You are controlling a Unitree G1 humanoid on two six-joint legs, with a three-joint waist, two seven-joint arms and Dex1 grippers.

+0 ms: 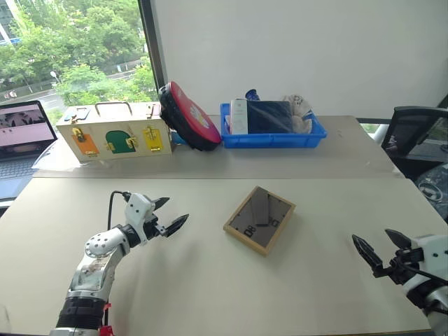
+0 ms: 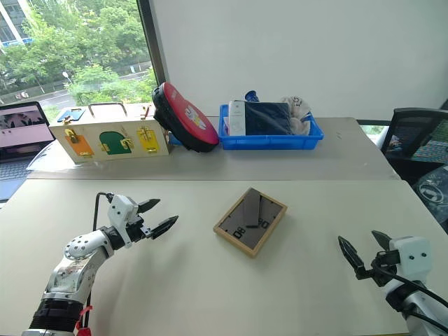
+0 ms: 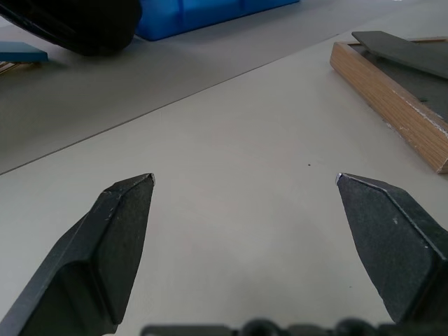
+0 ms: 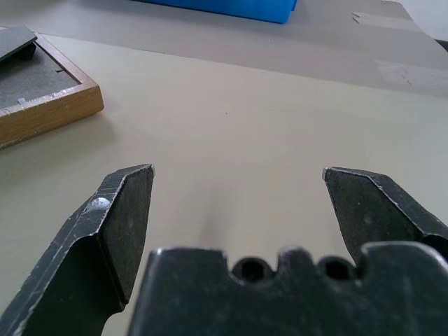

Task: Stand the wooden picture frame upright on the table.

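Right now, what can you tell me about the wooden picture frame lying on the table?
The wooden picture frame is a small rectangle with a light wood rim. It lies flat, back side up, turned at a slant on the beige table. Its back is dark grey with black marks and a folded stand lying against it. Nothing but the table touches it; it sits between both open end effectors, apart from each.

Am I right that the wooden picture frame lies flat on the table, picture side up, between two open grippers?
Not quite. The wooden picture frame lies flat on the table with its dark grey back and stand up, as the left eye view shows. It is between the open left gripper and right gripper.
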